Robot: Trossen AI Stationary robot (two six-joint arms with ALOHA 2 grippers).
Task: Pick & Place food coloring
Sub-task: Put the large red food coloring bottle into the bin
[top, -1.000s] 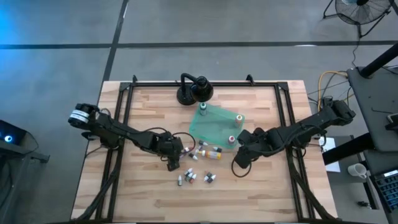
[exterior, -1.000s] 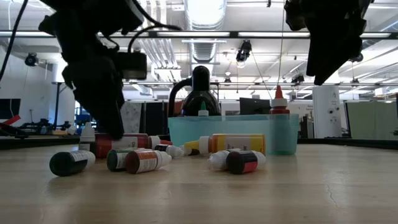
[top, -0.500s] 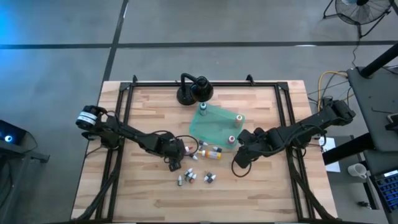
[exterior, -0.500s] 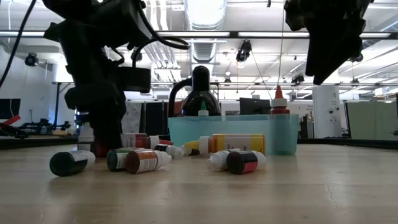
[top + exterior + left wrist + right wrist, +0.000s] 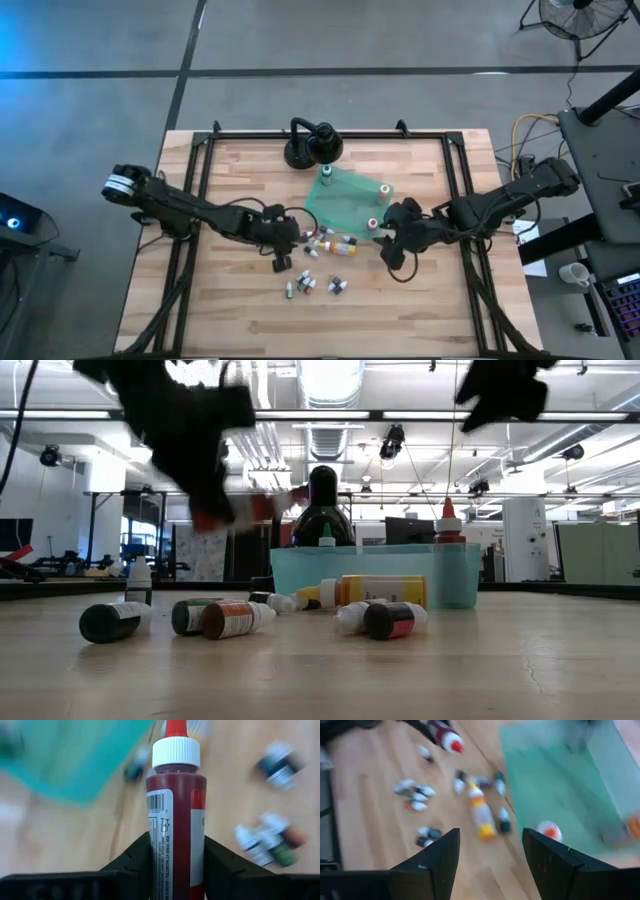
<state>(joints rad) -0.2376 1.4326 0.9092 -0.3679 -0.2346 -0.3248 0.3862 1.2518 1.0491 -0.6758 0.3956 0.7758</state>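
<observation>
Bottles of food coloring lie scattered mid-counter in your high view: a yellow-bodied bottle on its side beside the green tray, a small cluster nearer the front edge. Three bottles stand upright inside the tray, one green-capped, one orange-capped and one red-capped. The black stand sits just behind the tray. Your left gripper hangs over the counter just left of the scatter; your right gripper is beside the tray's front right corner.

In the low view the tray blocks your sight of part of what lies behind it. A dark-capped bottle and a brown-labelled one lie in front on the wood, and a red bottle is blurred in the air under the left arm.

The left wrist view settles what the others leave vague: your left gripper is clamped on the red bottle, a finger on each side, the white collar and red tip pointing away from the wrist, above the counter.

The right wrist view shows your right gripper spread apart with nothing between its fingers, hanging above the yellow-bodied bottle.
</observation>
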